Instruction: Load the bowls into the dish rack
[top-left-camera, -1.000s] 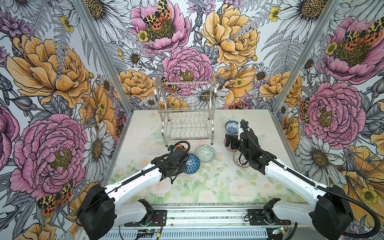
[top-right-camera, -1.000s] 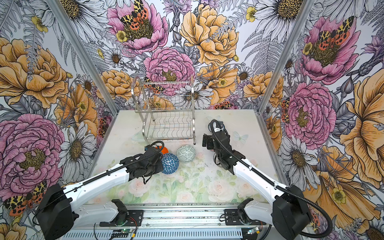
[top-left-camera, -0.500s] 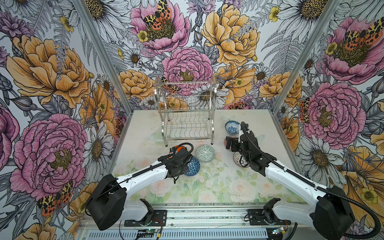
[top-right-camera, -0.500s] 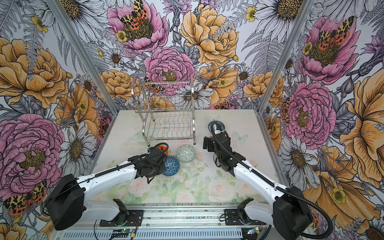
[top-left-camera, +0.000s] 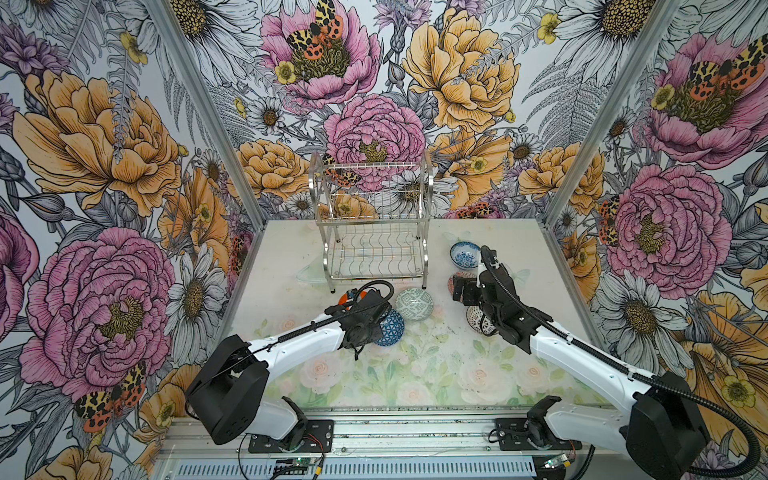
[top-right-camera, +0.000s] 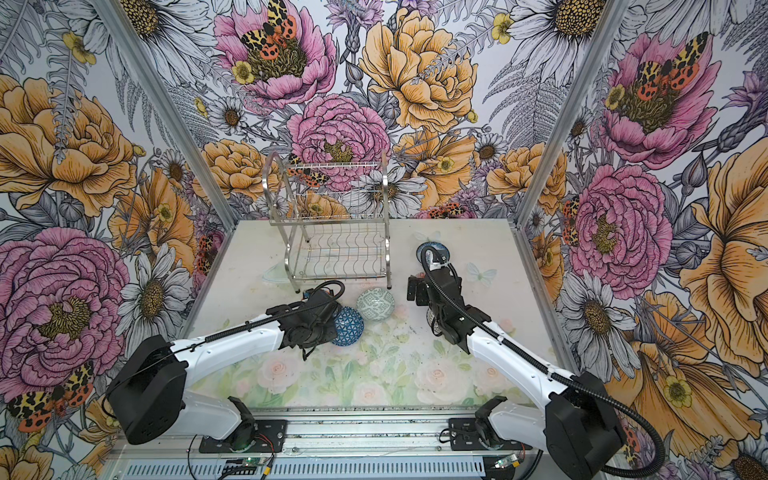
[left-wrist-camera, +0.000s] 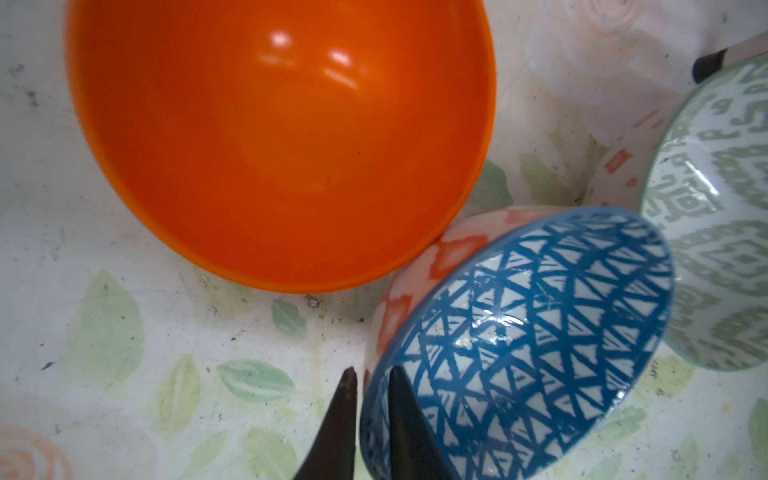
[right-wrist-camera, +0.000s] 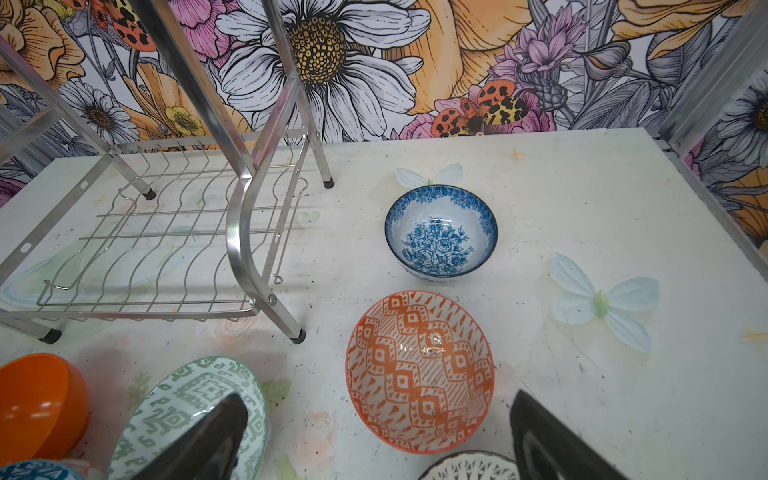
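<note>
Left tool (left-wrist-camera: 372, 372): narrowly parted astride the rim of the tilted navy bowl (left-wrist-camera: 519, 340); grip cannot be confirmed. Right tool (right-wrist-camera: 378, 397): fully open, empty, above the orange-red bowl (right-wrist-camera: 419, 370). Both bowls rest on the worktop (top-left-camera: 415, 374) near the rack (top-left-camera: 425, 232).

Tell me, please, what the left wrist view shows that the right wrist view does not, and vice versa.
Only the left wrist view: the left gripper straddling the rim of the tilted blue triangle-patterned bowl.
Only the right wrist view: the dish rack's empty lower shelf; the blue-white floral bowl; the orange-red patterned bowl; an edge of the white lattice bowl; the right gripper, open.
Both: the plain orange bowl, the grey-green bowl, and a sliver of that blue bowl.
</note>
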